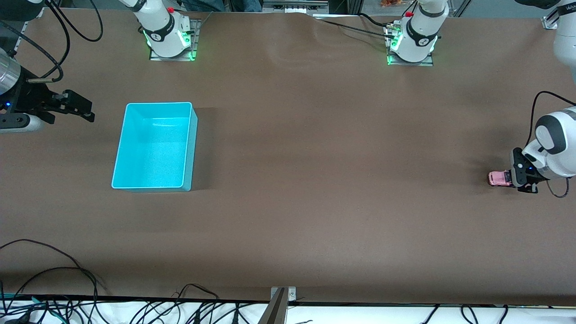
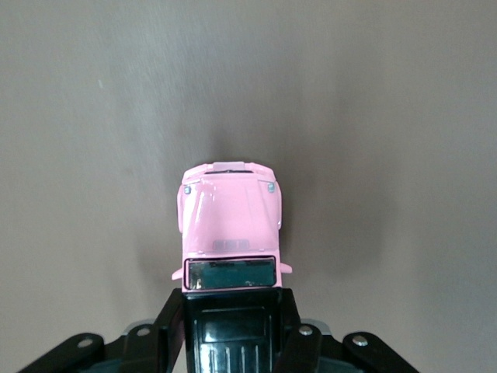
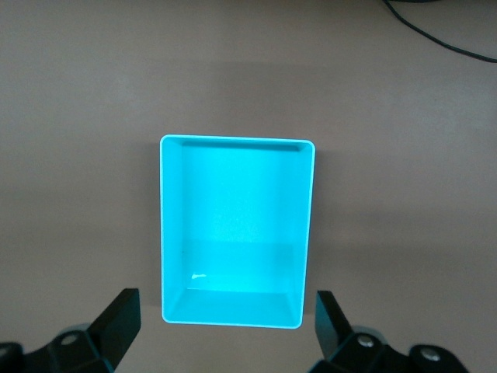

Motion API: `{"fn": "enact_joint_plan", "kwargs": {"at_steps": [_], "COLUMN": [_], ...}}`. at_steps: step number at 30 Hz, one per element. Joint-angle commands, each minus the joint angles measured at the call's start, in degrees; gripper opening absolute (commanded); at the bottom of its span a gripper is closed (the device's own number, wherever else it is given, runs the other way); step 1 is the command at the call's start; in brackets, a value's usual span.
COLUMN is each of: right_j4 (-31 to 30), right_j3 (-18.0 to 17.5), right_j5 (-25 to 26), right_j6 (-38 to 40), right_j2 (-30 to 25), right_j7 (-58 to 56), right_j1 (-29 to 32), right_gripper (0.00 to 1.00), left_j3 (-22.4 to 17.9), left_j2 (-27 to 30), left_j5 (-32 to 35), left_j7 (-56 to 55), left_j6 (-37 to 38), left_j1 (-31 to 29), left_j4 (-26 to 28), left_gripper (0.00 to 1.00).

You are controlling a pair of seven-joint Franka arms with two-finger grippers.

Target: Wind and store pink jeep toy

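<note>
The pink jeep toy (image 1: pixel 497 178) sits on the brown table at the left arm's end. In the left wrist view its pink hood (image 2: pixel 230 217) points away from the gripper, and its black roof lies between the fingers (image 2: pixel 166 329). My left gripper (image 1: pixel 512 179) is low at the table and shut on the jeep's rear body; it also shows in the left wrist view (image 2: pixel 231 330). My right gripper (image 1: pixel 83 108) waits open and empty in the air beside the turquoise bin (image 1: pixel 194 148). In the right wrist view (image 3: pixel 225 322) its fingers frame the bin (image 3: pixel 163 233).
The turquoise bin is empty and stands toward the right arm's end of the table. Cables (image 1: pixel 67 270) lie along the table edge nearest the front camera. Both arm bases (image 1: pixel 168 36) stand at the farthest edge.
</note>
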State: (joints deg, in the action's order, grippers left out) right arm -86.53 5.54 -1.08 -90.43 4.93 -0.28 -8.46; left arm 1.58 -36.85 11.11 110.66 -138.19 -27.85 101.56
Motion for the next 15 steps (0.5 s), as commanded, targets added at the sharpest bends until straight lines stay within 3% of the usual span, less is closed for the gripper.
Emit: {"fn": "enact_joint_plan", "kwargs": {"at_steps": [1, 7, 10, 11, 14, 15], "right_j4": [1.2, 1.2, 1.2, 1.2, 1.2, 1.2], "right_j3": [0.0, 0.0, 0.0, 0.0, 0.0, 0.0], "right_j5": [0.9, 0.9, 0.9, 0.9, 0.9, 0.8], "right_j6": [1.3, 1.3, 1.3, 1.3, 1.3, 1.3], "right_j2": [0.1, 0.1, 0.1, 0.1, 0.1, 0.1], "right_j7": [-0.5, -0.5, -0.5, -0.5, -0.5, -0.5], "right_j1": [-0.1, -0.1, 0.1, -0.1, 0.1, 0.1], "right_gripper": [1.0, 1.0, 1.0, 1.0, 1.0, 1.0], "left_j3": [0.3, 0.3, 0.3, 0.3, 0.4, 0.4], "left_j2": [-2.2, -2.2, -2.2, -2.2, -2.0, -1.7], "left_j5": [1.5, 1.5, 1.5, 1.5, 1.4, 1.4], "left_j7": [1.3, 1.6, 2.8, 3.3, 4.2, 4.2], "left_j6": [-0.1, -0.1, -0.2, -0.1, 0.0, 0.0], "left_j1": [-2.2, -2.4, -2.4, -2.4, -2.4, -2.4], "left_j4": [-1.3, -1.8, -2.0, -2.2, -2.9, -3.0], "left_gripper": [0.08, 0.11, 0.22, 0.32, 0.99, 1.0]}}
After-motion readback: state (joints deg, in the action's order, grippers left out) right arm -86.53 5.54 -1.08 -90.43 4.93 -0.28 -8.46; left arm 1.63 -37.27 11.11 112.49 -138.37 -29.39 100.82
